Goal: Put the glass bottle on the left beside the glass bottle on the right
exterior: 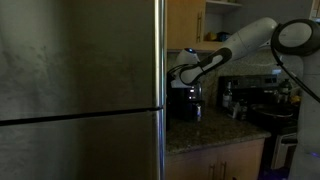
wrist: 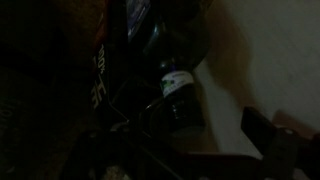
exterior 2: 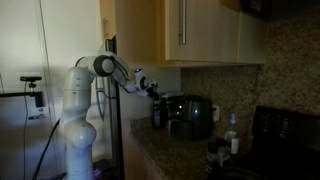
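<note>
Dark glass bottle (exterior 2: 158, 113), label unreadable, stands at nine o'clock of a rounded black appliance (exterior 2: 191, 116); the claw (exterior 2: 151, 89) hangs above, spread wide open.

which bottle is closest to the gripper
The dark bottle just below the gripper, beside the coffee maker; the other bottles stand beyond it, by the stove.

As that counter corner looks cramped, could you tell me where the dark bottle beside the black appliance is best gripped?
Probably the neck or shoulder of the dark bottle, coming down from above. It stands upright, the black appliance crowds one side, and the gripper hovers just over it. The frames are dim, so this is a loose judgement.
</note>
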### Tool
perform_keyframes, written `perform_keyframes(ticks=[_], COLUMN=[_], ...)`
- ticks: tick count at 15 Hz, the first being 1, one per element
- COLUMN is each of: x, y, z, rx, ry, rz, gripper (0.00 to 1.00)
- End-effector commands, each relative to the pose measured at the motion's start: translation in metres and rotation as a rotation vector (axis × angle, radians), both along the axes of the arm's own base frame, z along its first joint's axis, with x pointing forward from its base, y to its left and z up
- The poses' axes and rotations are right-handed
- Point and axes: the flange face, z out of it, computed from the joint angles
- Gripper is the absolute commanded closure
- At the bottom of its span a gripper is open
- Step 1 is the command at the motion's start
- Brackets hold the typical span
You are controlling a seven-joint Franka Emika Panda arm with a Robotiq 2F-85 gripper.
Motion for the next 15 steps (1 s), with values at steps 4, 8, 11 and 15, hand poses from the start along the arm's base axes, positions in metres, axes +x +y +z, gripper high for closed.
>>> perform_keyframes(ticks=[4, 8, 11, 15], x=[0.015, 0.016, 0.016, 0.015], y=[0.005, 0.005, 0.008, 0.007], z=[-0.008, -0.022, -0.023, -0.022], rx=[-0.062, -0.077, -0.073, -0.091], ry=[0.056, 0.100, 0.084, 0.071], rz=[-0.036, -0.034, -0.030, -0.036], gripper=[0.07, 0.40, 0.65, 0.95])
